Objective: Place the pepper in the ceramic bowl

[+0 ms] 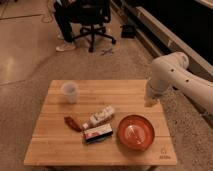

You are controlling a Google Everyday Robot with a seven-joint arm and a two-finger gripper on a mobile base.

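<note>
The small dark red pepper (72, 123) lies on the wooden table (55, 145), left of centre. The wide reddish-orange ceramic bowl (135, 132) stands at the front right and holds nothing. My white arm (167, 75) reaches in from the right. Its gripper (150, 101) hangs over the table's right edge, behind the bowl and far to the right of the pepper.
A translucent plastic cup (70, 92) stands at the back left. A small white bottle (100, 117) lies on its side mid-table, with a red-and-white box (98, 133) just in front of it. An office chair (92, 22) with a seated person is behind the table.
</note>
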